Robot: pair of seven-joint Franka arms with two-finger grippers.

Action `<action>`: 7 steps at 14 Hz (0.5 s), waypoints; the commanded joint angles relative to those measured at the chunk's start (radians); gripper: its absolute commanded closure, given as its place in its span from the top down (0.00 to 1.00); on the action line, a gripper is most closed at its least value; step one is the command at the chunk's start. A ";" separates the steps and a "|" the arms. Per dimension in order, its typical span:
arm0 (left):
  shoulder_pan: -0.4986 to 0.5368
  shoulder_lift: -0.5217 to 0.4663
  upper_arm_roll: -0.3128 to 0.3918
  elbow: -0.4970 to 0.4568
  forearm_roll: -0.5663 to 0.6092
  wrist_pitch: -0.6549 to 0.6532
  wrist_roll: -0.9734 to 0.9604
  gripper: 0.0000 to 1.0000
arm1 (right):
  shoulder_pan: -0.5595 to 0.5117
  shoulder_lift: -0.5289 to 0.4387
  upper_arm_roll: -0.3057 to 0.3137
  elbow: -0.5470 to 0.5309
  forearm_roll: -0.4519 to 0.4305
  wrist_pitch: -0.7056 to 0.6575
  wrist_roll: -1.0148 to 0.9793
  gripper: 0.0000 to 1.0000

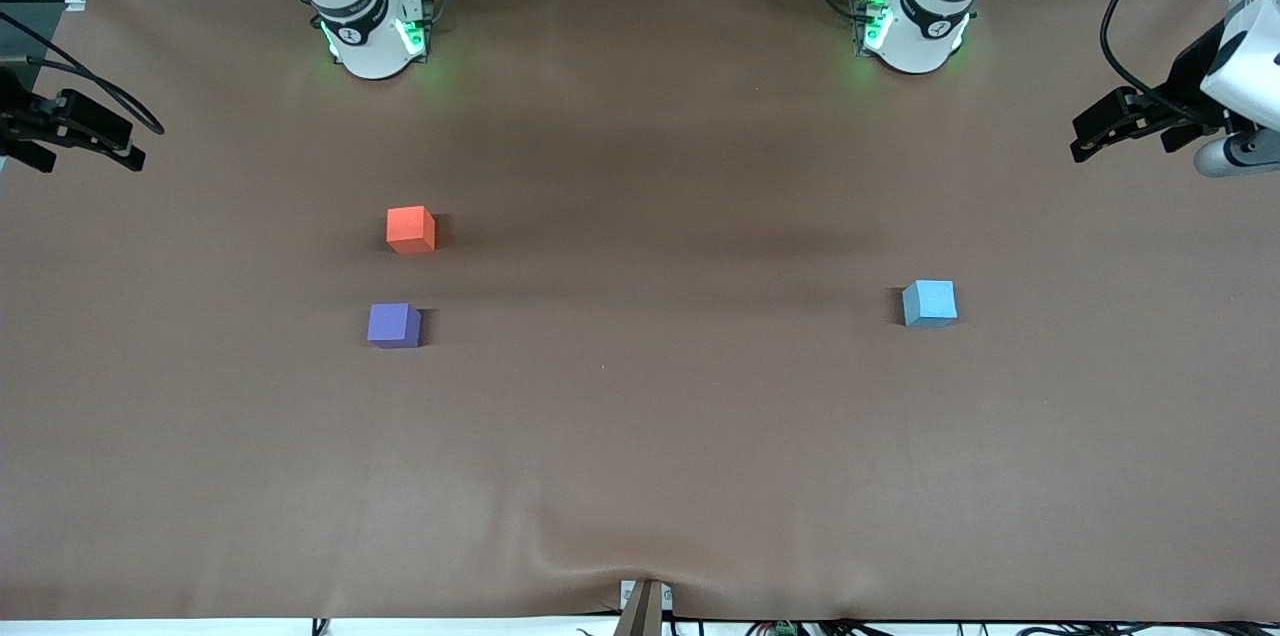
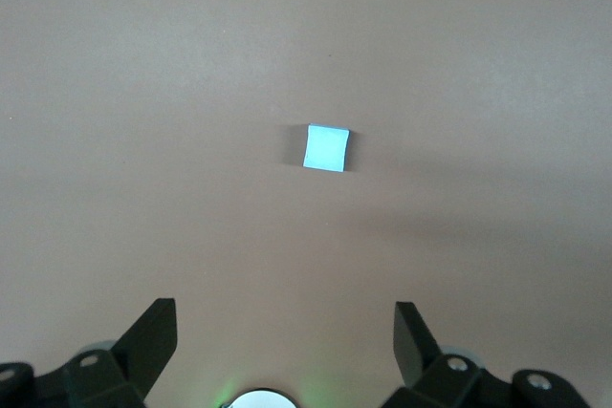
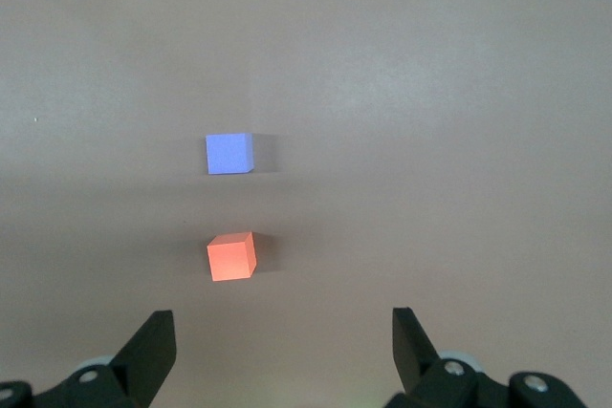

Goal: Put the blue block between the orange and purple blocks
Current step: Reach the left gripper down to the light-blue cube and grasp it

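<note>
The blue block (image 1: 929, 303) sits on the brown table toward the left arm's end and shows in the left wrist view (image 2: 326, 148). The orange block (image 1: 411, 229) and the purple block (image 1: 393, 325) sit toward the right arm's end. The purple one is nearer the front camera, with a gap of about one block's width between them. Both show in the right wrist view, the orange block (image 3: 231, 256) and the purple block (image 3: 229, 153). My left gripper (image 1: 1090, 138) (image 2: 285, 332) is open and empty, high over the left arm's end of the table. My right gripper (image 1: 125, 144) (image 3: 284, 336) is open and empty, high over the right arm's end.
The brown cloth (image 1: 640, 416) covers the whole table and has a wrinkle at a clamp (image 1: 643, 606) on the front edge. The arm bases (image 1: 370, 31) (image 1: 915, 26) stand along the edge farthest from the front camera.
</note>
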 commanded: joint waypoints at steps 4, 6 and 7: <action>0.017 0.018 -0.007 -0.136 -0.020 0.187 0.018 1.00 | -0.016 -0.007 0.014 -0.001 -0.007 0.000 -0.003 1.00; 0.017 0.030 -0.007 -0.294 -0.020 0.409 0.018 1.00 | -0.016 -0.007 0.014 -0.001 -0.007 0.002 -0.003 1.00; 0.017 0.042 -0.007 -0.366 -0.020 0.532 0.018 1.00 | -0.016 -0.007 0.014 -0.001 -0.007 0.002 -0.003 1.00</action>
